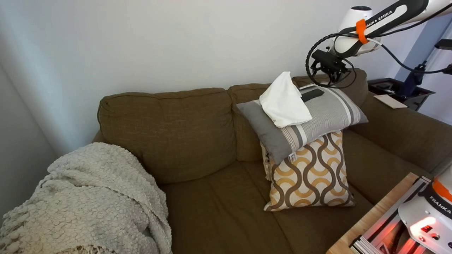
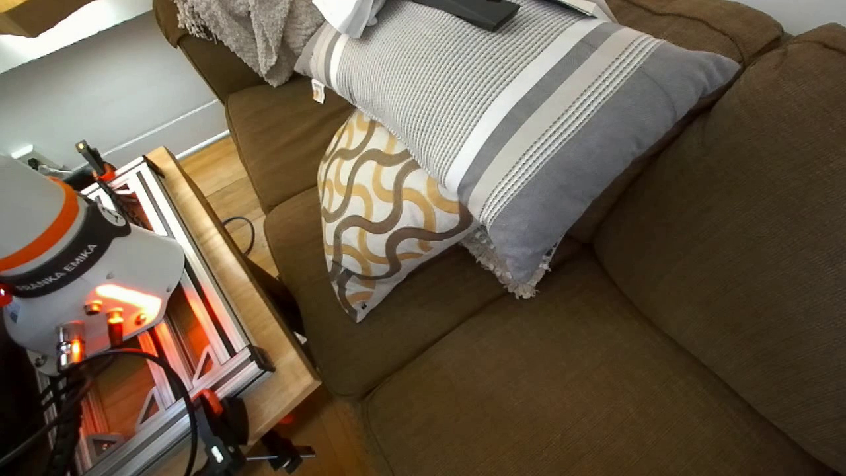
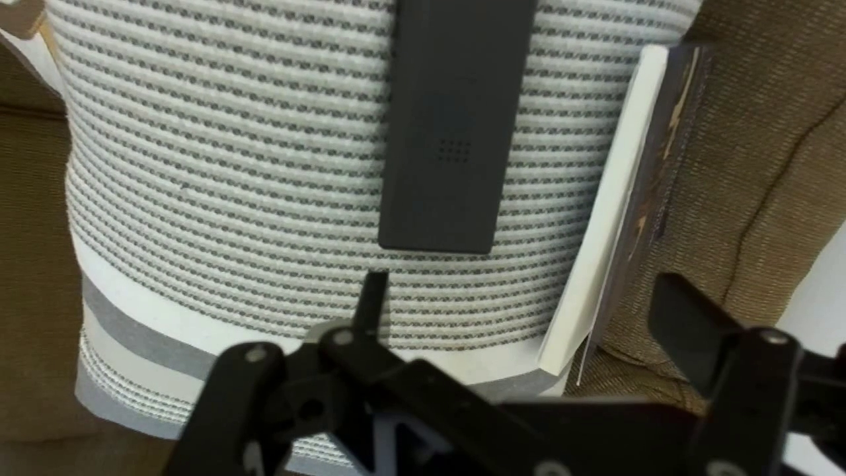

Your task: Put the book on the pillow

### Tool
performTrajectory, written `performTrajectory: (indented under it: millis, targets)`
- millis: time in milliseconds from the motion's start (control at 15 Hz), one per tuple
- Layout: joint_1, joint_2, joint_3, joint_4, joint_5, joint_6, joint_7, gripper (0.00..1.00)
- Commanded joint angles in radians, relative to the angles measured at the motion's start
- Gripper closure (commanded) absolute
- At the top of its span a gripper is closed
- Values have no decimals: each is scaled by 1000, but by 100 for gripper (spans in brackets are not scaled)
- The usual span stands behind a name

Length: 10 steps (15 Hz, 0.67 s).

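Brown sofa (image 3: 33, 277) at left in wrist view, then grey pillow (image 3: 264, 172), gripper (image 3: 523, 277) spread with nothing held, book (image 3: 626, 205) tilted along pillow's right edge, support unclear, so probably not placed yet: grasp, lift, lay-down remain.

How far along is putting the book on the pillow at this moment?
Looks done: little beyond positioning; in the wrist view, one end of the book shows between the jaws of the open gripper. In hand: nothing is gripped. Left: probably gripping the book and setting it squarely on the pillow, since it sits tilted along the edge beside the sofa back; whether the pillow bears it is unclear.
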Motion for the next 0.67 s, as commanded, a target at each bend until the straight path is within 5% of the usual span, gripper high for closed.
performTrajectory:
  millis: [0, 600]
  targets:
    - [43, 0, -43, 2, 9, -1, -9, 0]
    - [52, 0, -38, 6, 9, -1, -9, 0]
